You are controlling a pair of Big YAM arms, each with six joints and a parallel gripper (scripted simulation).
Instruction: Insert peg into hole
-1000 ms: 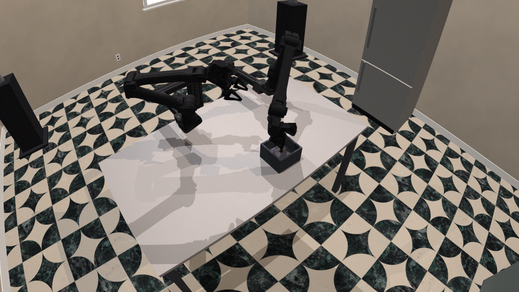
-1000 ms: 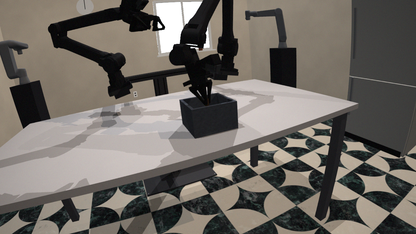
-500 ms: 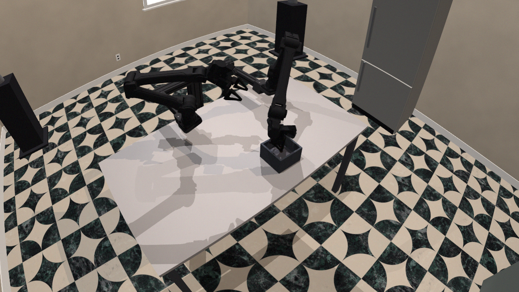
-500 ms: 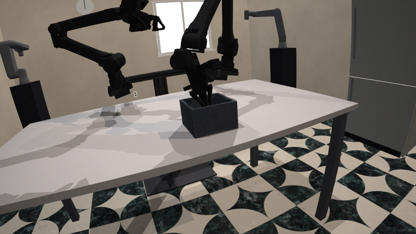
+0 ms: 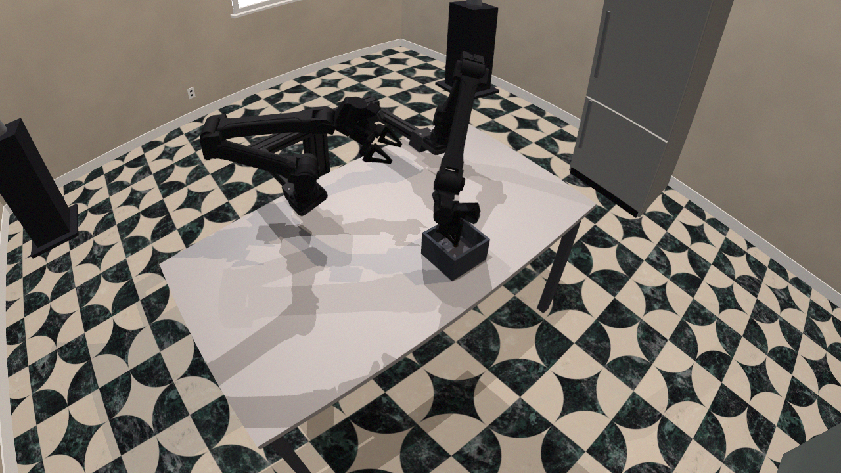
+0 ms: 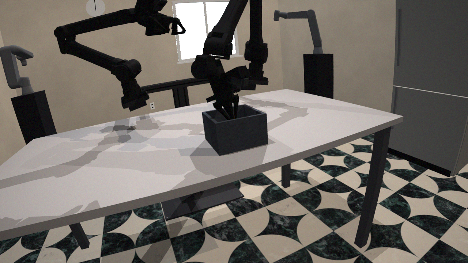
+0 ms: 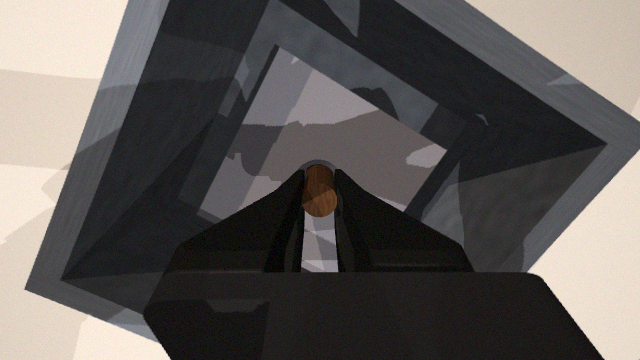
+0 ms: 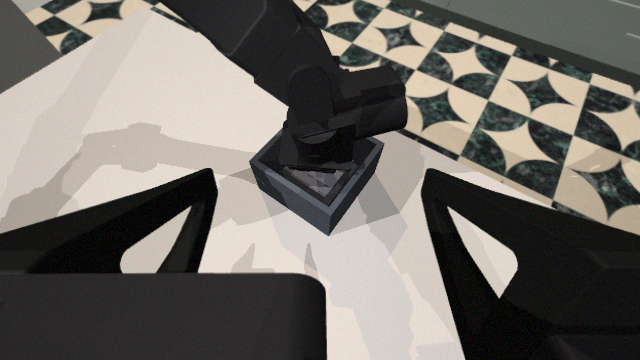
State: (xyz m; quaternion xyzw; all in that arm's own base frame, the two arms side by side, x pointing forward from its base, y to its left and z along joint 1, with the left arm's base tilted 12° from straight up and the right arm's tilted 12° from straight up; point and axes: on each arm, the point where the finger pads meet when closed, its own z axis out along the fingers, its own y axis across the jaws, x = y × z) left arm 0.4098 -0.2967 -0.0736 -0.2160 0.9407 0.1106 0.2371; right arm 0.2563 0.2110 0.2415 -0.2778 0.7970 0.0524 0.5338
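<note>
- Seemingly, from the top, the box [image 5: 453,264] [image 6: 243,135] [image 7: 115,100] [image 8: 300,215] is entered from the far side by the left gripper [image 5: 454,238] [image 6: 233,115] [image 7: 319,181] [image 8: 319,160].
- Exterior: a wall could be struck if the wrist were tilted.
- Left wrist: the peg [image 7: 319,192] is clamped at the hole [image 7: 318,161]; jamming could be caused by misalignment.
- Right wrist: the right gripper [image 5: 395,152] [image 6: 183,31] [image 8: 319,180] is spread wide.
</note>
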